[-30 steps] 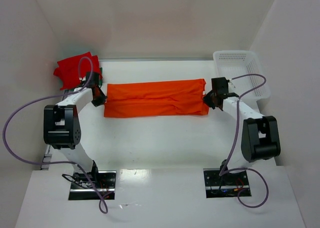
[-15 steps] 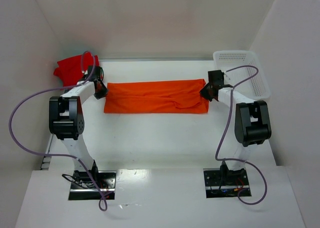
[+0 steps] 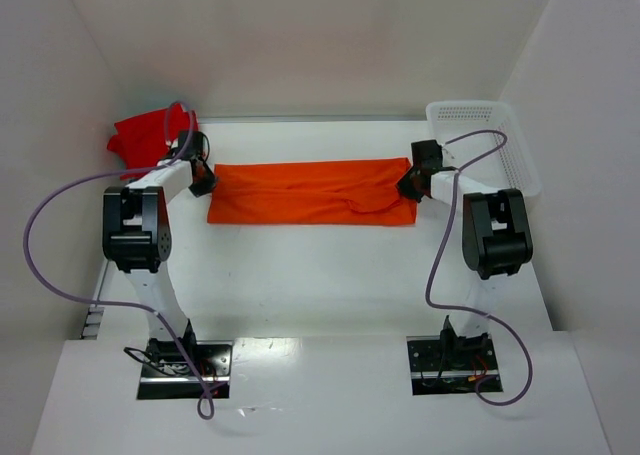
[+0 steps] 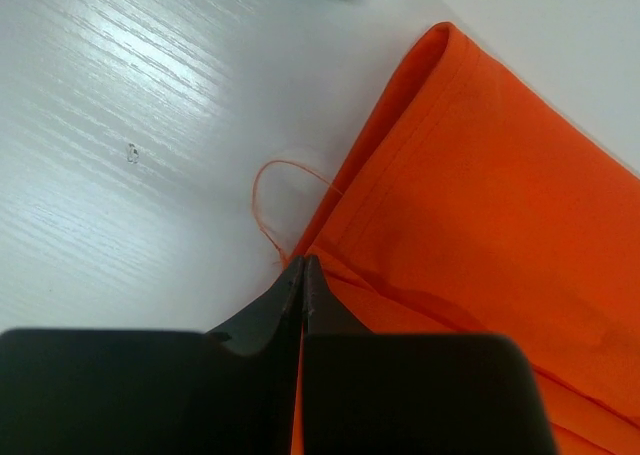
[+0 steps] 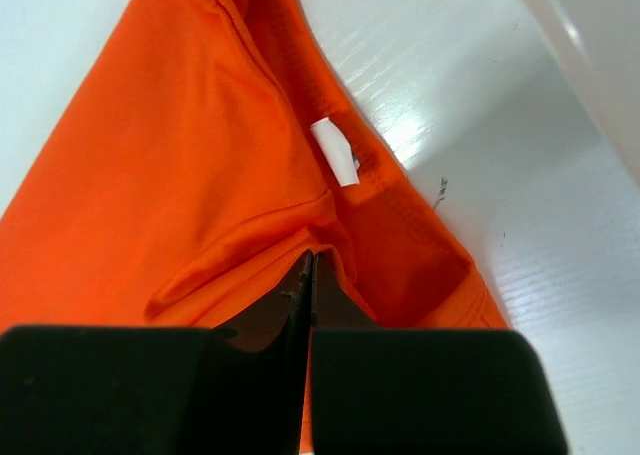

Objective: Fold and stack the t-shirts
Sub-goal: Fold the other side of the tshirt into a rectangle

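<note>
An orange t-shirt [image 3: 310, 192] lies folded into a long strip across the middle of the table. My left gripper [image 3: 203, 181] is shut on its left edge, with orange cloth [image 4: 480, 195] pinched between the jaws in the left wrist view. My right gripper [image 3: 410, 186] is shut on the shirt's right end, near the collar with a white label [image 5: 335, 151]. A red t-shirt [image 3: 145, 135] lies bunched at the back left corner.
A white plastic basket [image 3: 488, 145] stands at the back right. White walls close in the table on the left, back and right. A loose orange thread [image 4: 265, 190] lies on the table by the shirt's left edge.
Both grippers have moved toward the back of the table with the shirt's ends, and both arms have stretched out further. The orange strip has shifted slightly back.
</note>
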{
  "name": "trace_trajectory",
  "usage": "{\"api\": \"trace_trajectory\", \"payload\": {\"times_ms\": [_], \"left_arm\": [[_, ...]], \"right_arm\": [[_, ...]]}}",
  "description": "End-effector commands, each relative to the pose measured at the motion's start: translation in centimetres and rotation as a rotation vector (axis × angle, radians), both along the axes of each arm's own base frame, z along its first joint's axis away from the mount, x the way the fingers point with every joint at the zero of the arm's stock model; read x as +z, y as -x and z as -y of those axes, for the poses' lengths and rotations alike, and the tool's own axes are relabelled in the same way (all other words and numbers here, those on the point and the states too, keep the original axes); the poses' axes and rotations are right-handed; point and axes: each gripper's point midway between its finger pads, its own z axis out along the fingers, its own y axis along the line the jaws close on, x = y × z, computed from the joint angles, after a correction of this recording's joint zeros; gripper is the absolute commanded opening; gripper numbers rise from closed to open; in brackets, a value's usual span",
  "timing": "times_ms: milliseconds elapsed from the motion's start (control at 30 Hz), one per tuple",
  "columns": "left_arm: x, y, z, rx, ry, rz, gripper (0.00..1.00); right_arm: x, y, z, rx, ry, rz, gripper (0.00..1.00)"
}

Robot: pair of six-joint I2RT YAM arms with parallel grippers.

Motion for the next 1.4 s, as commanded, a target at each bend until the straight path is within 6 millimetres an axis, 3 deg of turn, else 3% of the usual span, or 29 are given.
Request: {"api": "trace_trajectory", "payload": {"times_ms": [0, 167, 200, 267, 300, 333, 400, 433, 533, 600, 667, 733, 833, 933, 967, 1000, 1133, 1167, 1367], "left_arm": [[0.5, -1.8, -1.1, 0.007, -0.044, 0.041, 0.0], [0.5, -2.2, -1.2, 0.007, -0.045, 0.051, 0.0], [0.5, -2.2, -1.2, 0.007, -0.045, 0.051, 0.0], [0.6, -2.2, -1.3, 0.021, -0.048, 0.053, 0.05], [0.6, -2.2, -1.3, 0.021, -0.048, 0.053, 0.12], [1.8, -2.4, -1.3, 0.021, -0.049, 0.078, 0.27], [3.2, -2.4, -0.9, -0.016, -0.046, 0.11, 0.47], [4.3, -2.8, -0.5, -0.046, -0.033, 0.145, 0.69], [9.5, -3.7, 1.0, -0.137, 0.002, 0.295, 0.88], [10.8, -3.5, 2.3, -0.206, 0.035, 0.324, 0.93], [14.0, -3.7, 3.5, -0.272, 0.067, 0.403, 0.96], [13.5, -3.1, 3.8, -0.292, 0.075, 0.393, 0.97], [14.2, -1.8, 5.9, -0.4, 0.139, 0.427, 0.98], [13.2, 0.0, 8.0, -0.504, 0.212, 0.427, 0.98], [12.4, 0.6, 8.7, -0.529, 0.22, 0.409, 0.98], [12.3, 1.0, 10.0, -0.571, 0.221, 0.411, 0.98], [10.0, 2.3, 11.8, -0.603, 0.264, 0.359, 0.98], [10.4, 2.0, 12.3, -0.617, 0.259, 0.381, 0.98], [6.1, 2.1, 13.8, -0.618, 0.298, 0.294, 0.98]], "right_arm": [[1.8, -2.8, 1.0, -0.007, 0.027, 0.086, 0.01], [2.2, -3.6, 1.9, -0.019, 0.033, 0.106, 0.06], [1.7, -3.6, 2.0, -0.012, 0.04, 0.095, 0.15], [2.6, -4.2, 2.3, -0.01, 0.038, 0.117, 0.31], [2.6, -4.2, 2.0, 0.008, 0.032, 0.116, 0.36], [3.5, -4.5, 1.9, 0.029, 0.016, 0.135, 0.36], [6.1, -4.7, 1.8, 0.057, 0.022, 0.194, 0.42], [7.0, -4.7, 1.5, 0.067, 0.011, 0.212, 0.5], [11.1, -4.5, 1.2, 0.102, 0.012, 0.293, 0.61], [14.3, -4.0, 0.8, 0.138, 0.016, 0.36, 0.63], [15.7, -2.6, -0.2, 0.186, -0.024, 0.388, 0.63], [15.0, -1.7, -0.9, 0.218, -0.052, 0.367, 0.63], [13.8, 0.4, -3.4, 0.288, -0.084, 0.337, 0.63], [9.7, 3.2, -6.3, 0.323, -0.108, 0.234, 0.63], [9.9, 2.9, -6.2, 0.309, -0.107, 0.244, 0.63], [8.4, 3.9, -6.9, 0.307, -0.104, 0.207, 0.63], [5.9, 5.4, -7.2, 0.272, -0.118, 0.141, 0.62], [5.4, 5.6, -7.0, 0.265, -0.111, 0.137, 0.6], [3.1, 5.3, -6.5, 0.216, -0.099, 0.089, 0.6]]}}
